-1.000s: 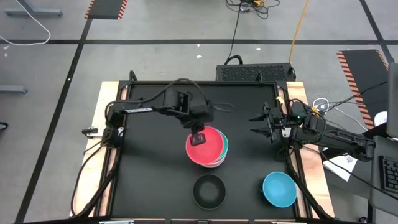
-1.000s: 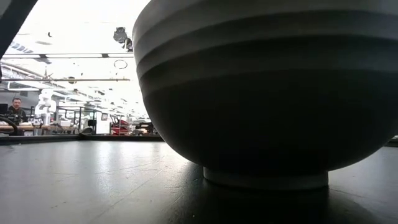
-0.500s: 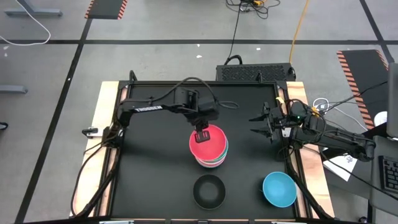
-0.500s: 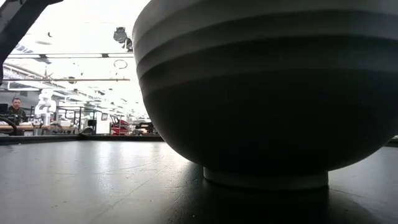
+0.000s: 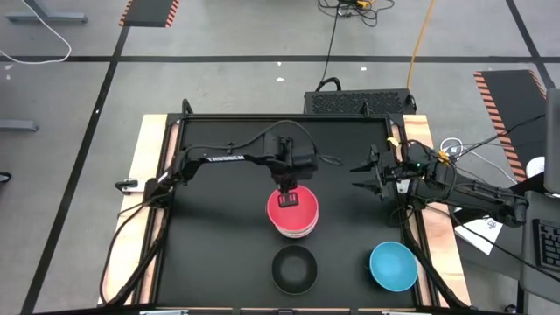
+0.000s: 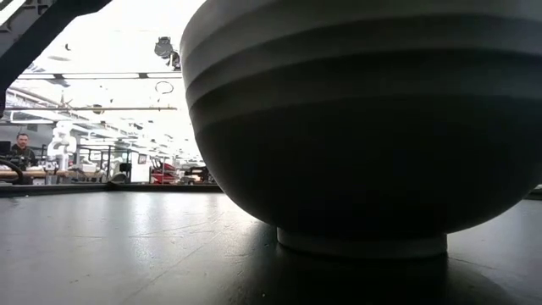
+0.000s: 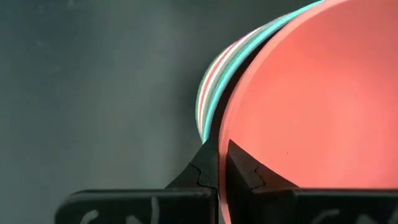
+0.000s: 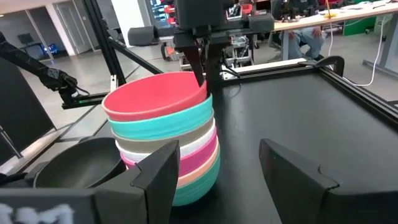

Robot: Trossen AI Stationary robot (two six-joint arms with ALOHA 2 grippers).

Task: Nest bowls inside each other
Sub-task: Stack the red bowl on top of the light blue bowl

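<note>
A stack of several nested bowls (image 5: 293, 220) stands at the table's middle, with a pink-red bowl (image 5: 291, 210) on top; the stack also shows in the right wrist view (image 8: 166, 146). My left gripper (image 5: 287, 196) is shut on the pink-red bowl's far rim. A black bowl (image 5: 294, 268) stands upright near the front edge and fills the low view (image 6: 364, 127). A blue bowl (image 5: 393, 266) stands upright at the front right. My right gripper (image 5: 363, 175) hangs open and empty at the table's right side. My left gripper pinches the pink-red bowl's rim (image 7: 221, 144) on its far side, one finger (image 7: 245, 173) inside the bowl and one (image 7: 204, 169) outside. The fingers come from above, pointing down (image 8: 200, 62). The bowl sits in the turquoise bowl (image 8: 163, 127) below it, open side up.
A raised black frame (image 5: 289, 118) borders the table. Bare black tabletop lies to the left of the stack (image 5: 219, 236). Cables trail at the right edge (image 5: 451, 149). A person sits in the room far beyond the table (image 6: 21, 151).
My left gripper has gone a little toward the table's right edge and down, still shut on the pink-red bowl. The bowl has moved from off-centre over the stack's left side to sit squarely on top of it.
</note>
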